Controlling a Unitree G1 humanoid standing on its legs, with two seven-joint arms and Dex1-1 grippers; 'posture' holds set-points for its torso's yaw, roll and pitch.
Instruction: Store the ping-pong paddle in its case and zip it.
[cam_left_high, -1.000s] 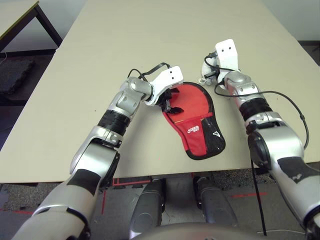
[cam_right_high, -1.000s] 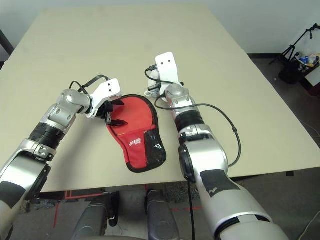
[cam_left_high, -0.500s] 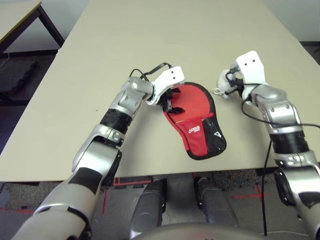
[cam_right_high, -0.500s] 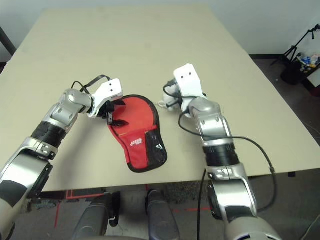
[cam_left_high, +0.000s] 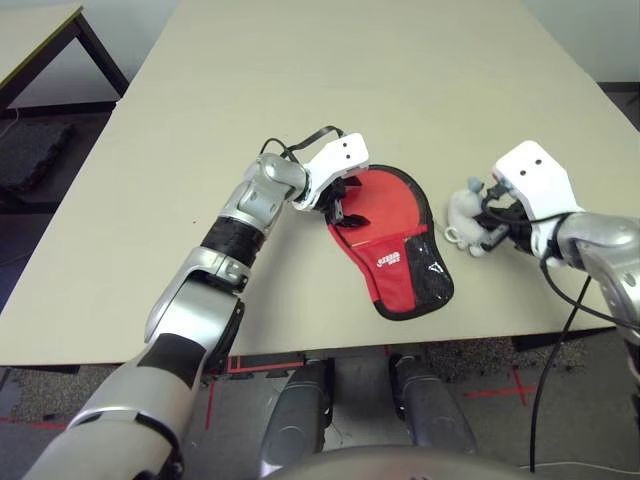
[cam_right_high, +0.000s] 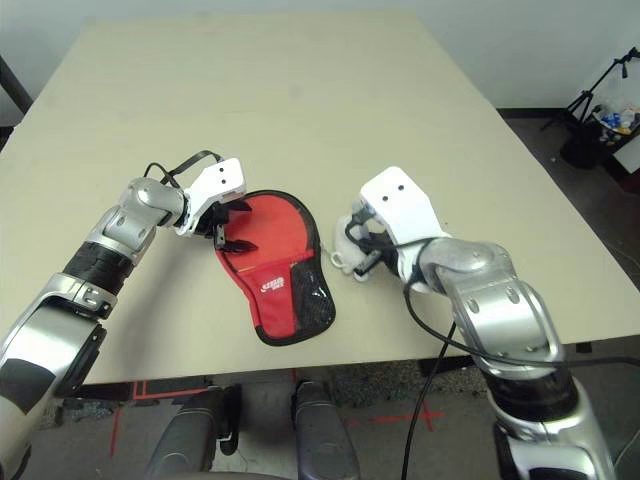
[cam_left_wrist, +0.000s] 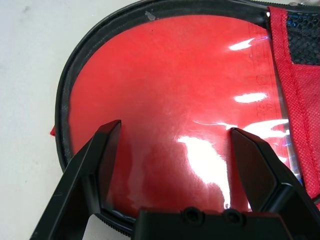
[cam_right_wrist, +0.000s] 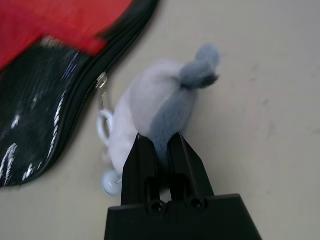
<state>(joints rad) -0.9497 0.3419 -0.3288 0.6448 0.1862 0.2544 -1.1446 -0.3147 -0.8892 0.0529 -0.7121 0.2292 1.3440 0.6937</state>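
Head view, case: the case (cam_left_high: 395, 245) lies flat near the table's (cam_left_high: 300, 90) near edge; round end far and left, narrow mesh-pocket end near and right; long axis runs from far-left to near-right.
Head view, left gripper: the left gripper (cam_left_high: 343, 200) sits over the far-left rim of the round end, fingers spread wide, nothing between them; this arm is the nearer one to the round end.
Head view, right gripper: the right gripper (cam_right_high: 362, 248) is just right of the case, clamped on the grey-white plush lump (cam_left_high: 464, 220); the lump lies beside the case's right rim, level with the mesh pocket.
Head view, room: broad bare table far of the case and to both sides; the near edge is close behind the narrow end, so little room that way.
Left wrist view: open fingers (cam_left_wrist: 100, 160) straddle the glossy red round face; whether this is the ping-pong paddle's rubber or the cover itself cannot be told; black zipper rim (cam_left_wrist: 80, 55) curves round it, apparently closed here.
Right wrist view: fingers pressed together on the lump's grey part; a small white ring and metal link (cam_right_wrist: 102, 100) run from the lump to the rim, judged to be the zipper pull.
Judgement: zipping probably turns on drawing the lump along the rim.
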